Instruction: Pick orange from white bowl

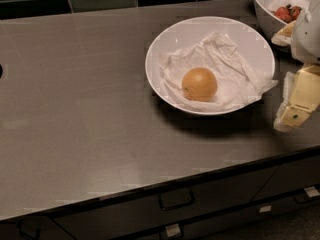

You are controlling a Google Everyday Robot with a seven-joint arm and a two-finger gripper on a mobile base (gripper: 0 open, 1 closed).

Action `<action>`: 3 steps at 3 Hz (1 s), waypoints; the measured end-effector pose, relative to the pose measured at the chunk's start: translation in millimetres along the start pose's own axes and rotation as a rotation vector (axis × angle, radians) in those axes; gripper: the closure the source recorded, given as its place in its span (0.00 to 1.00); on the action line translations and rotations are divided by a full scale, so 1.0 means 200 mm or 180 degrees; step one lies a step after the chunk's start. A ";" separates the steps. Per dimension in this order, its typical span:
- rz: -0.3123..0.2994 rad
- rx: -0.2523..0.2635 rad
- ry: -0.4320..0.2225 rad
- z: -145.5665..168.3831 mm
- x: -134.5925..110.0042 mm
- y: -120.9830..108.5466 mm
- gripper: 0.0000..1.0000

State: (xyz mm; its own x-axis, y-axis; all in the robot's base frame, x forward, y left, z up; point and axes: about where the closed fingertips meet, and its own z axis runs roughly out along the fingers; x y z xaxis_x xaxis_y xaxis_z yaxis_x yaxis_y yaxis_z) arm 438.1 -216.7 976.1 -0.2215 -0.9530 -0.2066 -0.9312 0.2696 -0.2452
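Note:
The orange (199, 84) is a round, dull orange-yellow fruit. It lies on crumpled white tissue paper (225, 66) in the large white bowl (165, 46) on the grey counter. My gripper (295, 111) is at the right edge of the view, just right of the bowl's rim and a little lower in the picture than the orange. It is cream-coloured and holds nothing that I can see. It does not touch the orange.
A smaller white bowl (265, 11) with red fruits stands at the back right, close to the large bowl. The counter's front edge (150, 186) runs below, with drawers and handles under it. A dark tiled wall is behind the counter.

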 end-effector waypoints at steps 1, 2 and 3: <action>0.0000 0.0000 0.0000 0.00 0.00 0.00 0.00; -0.0100 -0.0030 -0.0068 0.12 -0.09 -0.08 0.00; -0.0248 -0.0073 -0.0167 0.23 -0.19 -0.17 0.00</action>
State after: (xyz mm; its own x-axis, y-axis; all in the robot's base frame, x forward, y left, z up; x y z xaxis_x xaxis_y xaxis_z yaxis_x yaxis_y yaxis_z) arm 491.5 -183.6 948.7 -0.1331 -0.9623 -0.2371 -0.9516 0.1910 -0.2409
